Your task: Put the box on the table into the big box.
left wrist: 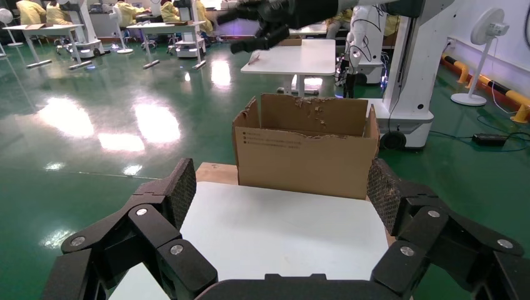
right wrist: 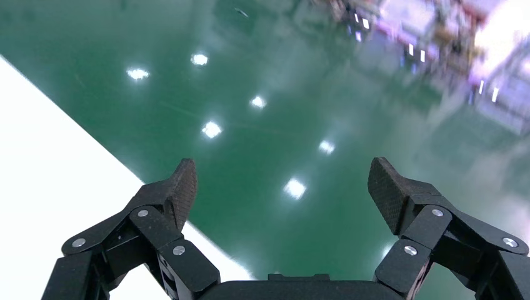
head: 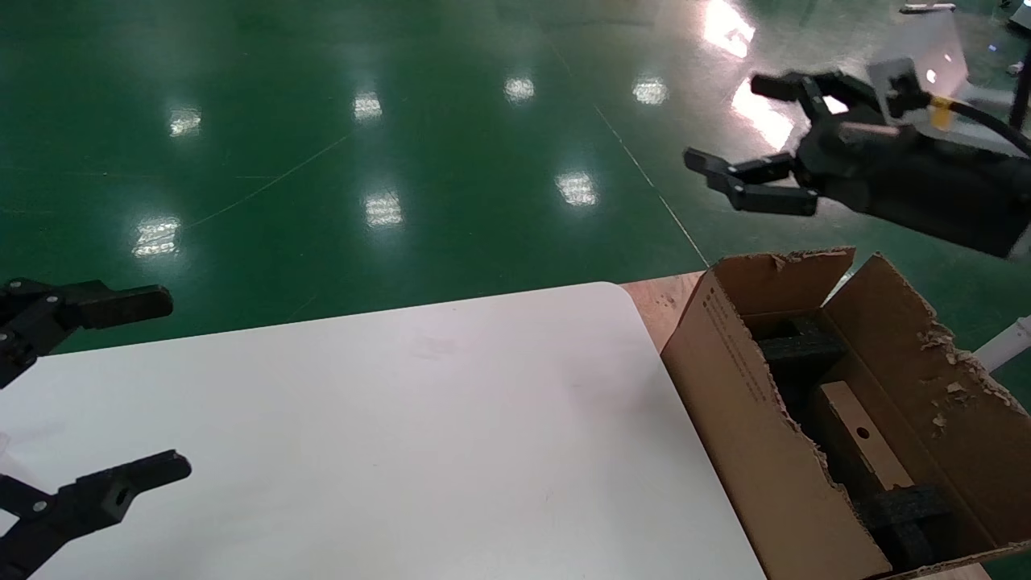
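Green polished floor stretches behind a white surface (head: 403, 419) with rounded corners, its top showing nothing on it in the head view. Beside its right edge, on a reddish wooden board (head: 656, 302), stands the big box (head: 749, 419), a brown carton with ragged, torn flaps and a line of small print along one side.

Inside that carton, resting among black foam (head: 805, 350), lies the box (head: 858, 443), a small flat tan piece with one round hole in its broad face. It appears tilted along the carton's length, with foam at both ends.

Well above and beyond the carton, the right hand (head: 745, 133) hangs over the floor with its fingers spread apart and nothing between them; its wrist camera looks down at green floor and one corner of the white top. At the near left of the surface, the left hand (head: 145, 387) hangs high with its fingers wide apart and likewise carries nothing, facing the carton from across the white top.

Judging by how things lie, the placing looks done: the small piece is in the carton and neither arm carries anything. What seems left, if anything, is for the right arm to pull back.
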